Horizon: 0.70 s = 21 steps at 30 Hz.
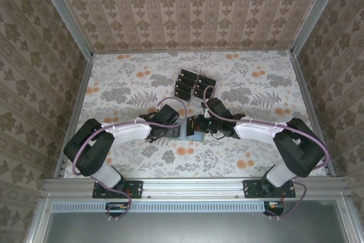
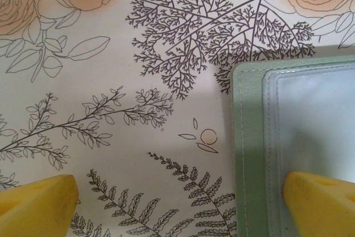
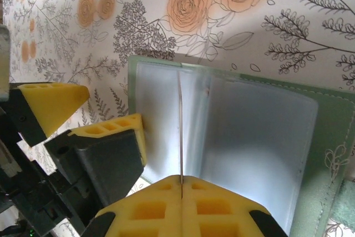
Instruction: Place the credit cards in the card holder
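now right fingers pinch a credit card edge-on over the card holder.

Green card holder lies open; dark credit cards clustered beyond it.

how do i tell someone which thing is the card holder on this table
On the flowered tablecloth, look at the middle, where the left gripper and the right gripper meet. The flat grey-green card holder lies open there, showing clear plastic pockets. Unlike the small dark cards grouped farther back, it is pale green with stitched edges.
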Tool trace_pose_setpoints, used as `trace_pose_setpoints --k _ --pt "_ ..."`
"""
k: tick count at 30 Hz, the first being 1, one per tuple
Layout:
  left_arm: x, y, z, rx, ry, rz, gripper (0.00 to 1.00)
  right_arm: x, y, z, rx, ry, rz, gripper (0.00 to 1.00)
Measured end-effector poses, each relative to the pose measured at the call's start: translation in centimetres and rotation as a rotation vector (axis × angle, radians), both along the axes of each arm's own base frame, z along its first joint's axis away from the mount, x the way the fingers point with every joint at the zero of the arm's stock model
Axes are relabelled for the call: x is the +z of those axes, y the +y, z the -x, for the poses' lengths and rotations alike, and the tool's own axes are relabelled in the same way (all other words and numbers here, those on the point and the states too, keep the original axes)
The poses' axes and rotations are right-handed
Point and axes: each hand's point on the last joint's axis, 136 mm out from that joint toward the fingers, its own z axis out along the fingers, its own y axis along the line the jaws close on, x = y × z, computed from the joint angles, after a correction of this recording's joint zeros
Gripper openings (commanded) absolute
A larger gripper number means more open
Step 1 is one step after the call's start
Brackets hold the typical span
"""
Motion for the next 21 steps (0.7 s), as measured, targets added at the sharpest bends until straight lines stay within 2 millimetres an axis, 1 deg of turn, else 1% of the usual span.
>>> trace_pose_setpoints --k 5,11,21 --pt "-0.1 0.0 0.0 0.015 0.002 0.013 1.0 -0.8 -0.3 0.2 -0.027 -0.007 -0.037 0.0" --pt "-0.2 -0.1 0.1 0.025 0.003 0.024 1.0 -1.3 -0.5 0.3 -0.057 -0.026 -0.079 0.0" --pt "-0.2 -0.1 0.1 0.03 0.002 0.029 1.0 -1.0 -0.7 -0.1 -0.101 -0.065 -0.135 0.0"
